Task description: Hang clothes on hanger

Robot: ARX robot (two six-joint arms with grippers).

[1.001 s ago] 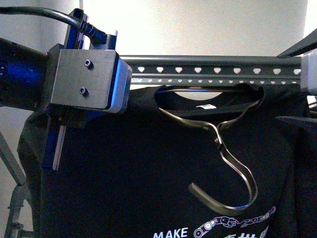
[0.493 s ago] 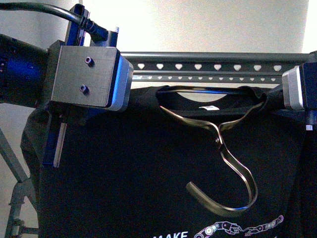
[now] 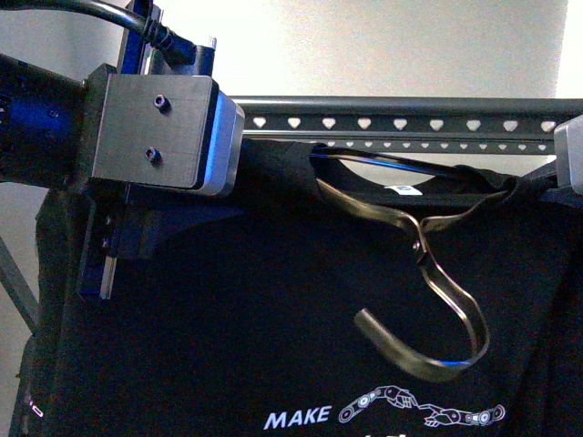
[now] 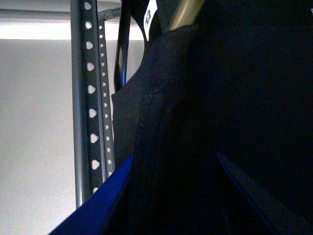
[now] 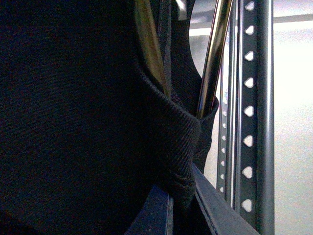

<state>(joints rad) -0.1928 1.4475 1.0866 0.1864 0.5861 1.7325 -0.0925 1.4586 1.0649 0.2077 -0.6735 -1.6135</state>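
The black T-shirt [image 3: 273, 319] with white "MAKE" text and a robot-arm graphic hangs spread just below and in front of the dark-grey rack's top rail [image 3: 401, 121] with heart-shaped holes. Its brass hanger [image 3: 437, 291] lies in the collar, hook dangling downward over the chest. My left gripper [image 3: 118, 246] is at the shirt's left shoulder. In the left wrist view it [image 4: 176, 196] is open, with shirt fabric [image 4: 161, 122] between the jaws. My right gripper [image 3: 569, 168] is at the right edge. In the right wrist view it [image 5: 181, 200] is shut on the shoulder fabric [image 5: 171, 132].
The rail runs close behind the shirt in the left wrist view [image 4: 80, 98] and the right wrist view [image 5: 257, 122]. A rack leg [image 3: 14, 282] slants at the lower left. A pale wall [image 3: 364, 45] lies behind.
The collar and brass hanger have shifted right and the printed text sits higher. My right gripper has moved right to the frame's edge. My left gripper's jaws stand wider apart.
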